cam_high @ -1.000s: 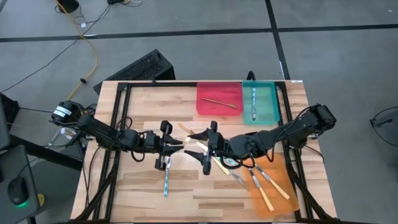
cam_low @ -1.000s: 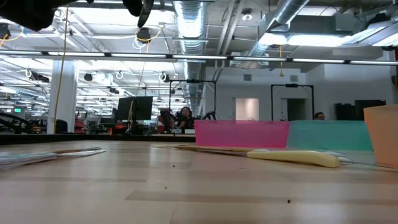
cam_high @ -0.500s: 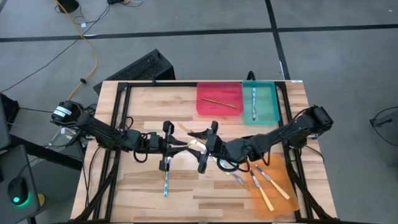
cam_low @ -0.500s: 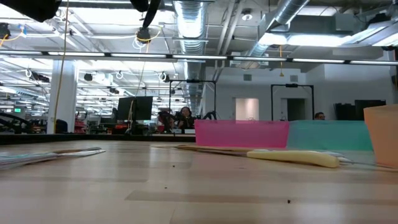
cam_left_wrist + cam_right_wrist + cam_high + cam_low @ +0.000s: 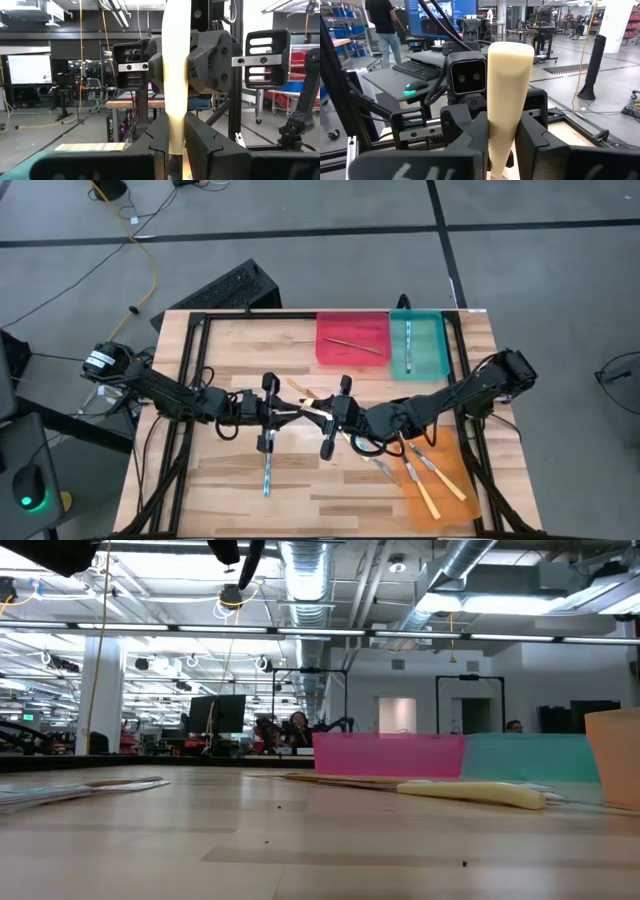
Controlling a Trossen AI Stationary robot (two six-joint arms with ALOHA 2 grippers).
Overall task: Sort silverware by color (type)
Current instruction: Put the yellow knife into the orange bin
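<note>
A yellow-handled knife (image 5: 312, 412) hangs above the middle of the table between my two grippers, which face each other. My left gripper (image 5: 288, 414) comes from the table's left and is shut on the knife. My right gripper (image 5: 322, 416) comes from the right and is shut on it too. On the table lie a light-blue-handled piece (image 5: 267, 475), a wooden stick (image 5: 296, 388) and several utensils (image 5: 378, 462) under my right arm. In the low view another yellow-handled knife (image 5: 470, 793) lies flat on the table. My left gripper pinches the knife's cream-yellow handle (image 5: 175, 125) between its two fingers (image 5: 159, 137), coming level from the table's left. The handle runs on past the fingers toward my right gripper, clear of the table. My right gripper pinches the same handle (image 5: 504, 125) between its two fingers (image 5: 476, 140), coming level from the table's right. The handle's rounded end (image 5: 510, 50) points up.
A red tray (image 5: 330, 352) at the far side holds a wooden stick (image 5: 350, 343). Beside it a teal tray (image 5: 432, 350) holds a light-blue-handled piece (image 5: 408, 340). An orange tray (image 5: 455, 470) at the near right holds yellow-handled knives (image 5: 425, 480).
My right gripper has moved a little toward the table's left, up to my left gripper, and has shut on the knife's handle. My left gripper has kept its hold and stayed almost in place.
</note>
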